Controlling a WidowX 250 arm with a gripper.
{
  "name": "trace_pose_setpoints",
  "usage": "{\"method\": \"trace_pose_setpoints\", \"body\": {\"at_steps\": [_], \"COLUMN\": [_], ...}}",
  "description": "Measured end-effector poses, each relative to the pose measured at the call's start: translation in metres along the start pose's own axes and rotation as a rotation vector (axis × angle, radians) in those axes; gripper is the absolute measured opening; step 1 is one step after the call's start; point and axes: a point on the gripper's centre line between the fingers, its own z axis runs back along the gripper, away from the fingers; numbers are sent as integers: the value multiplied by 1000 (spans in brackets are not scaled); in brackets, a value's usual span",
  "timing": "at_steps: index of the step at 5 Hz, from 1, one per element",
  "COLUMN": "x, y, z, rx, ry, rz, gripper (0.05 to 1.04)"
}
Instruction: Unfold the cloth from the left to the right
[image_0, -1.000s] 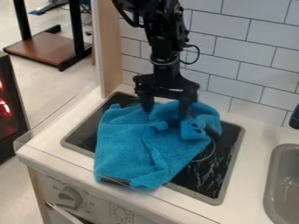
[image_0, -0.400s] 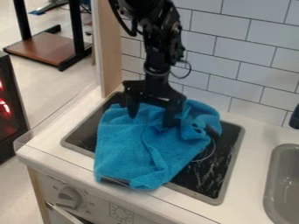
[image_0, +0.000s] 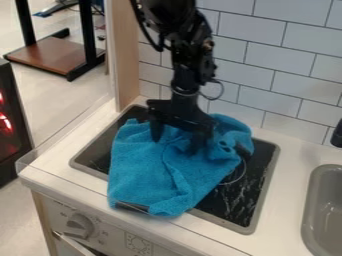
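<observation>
Lowered slightly since the earlier frame, the gripper (image_0: 176, 145) stands released, fingers spread, at the blue cloth (image_0: 139, 167) on the stovetop (image_0: 234, 212). Unfolding appears partial: the view's left portion lies fairly flat; bunched far-right folds await opening.

The arm (image_0: 184, 30) is cut off at 12 o'clock, the sink (image_0: 309, 205) at 4, a black object (image_0: 337, 135) at 3, and the red-glowing cabinet (image_0: 13, 160) at 9. The cloth (image_0: 150, 172) hides part of the cooktop (image_0: 250, 202). Whether the tool (image_0: 175, 145) touches the cloth cannot be told. Marks around the knob (image_0: 80, 226) at 7 o'clock are too small to read.
</observation>
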Motion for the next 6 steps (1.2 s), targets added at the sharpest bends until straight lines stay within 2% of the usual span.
{"method": "trace_pose_setpoints", "body": {"at_steps": [2,3,4,6], "x": [1,0,-1,2], "y": [-8,-6,-5,-5], "z": [1,0,-6,-7], "rx": [-30,-18,-8,-6], "ry": [-9,-6,10,0], "rz": [-20,-16,-11,6], "gripper": [999,999,933,337]}}
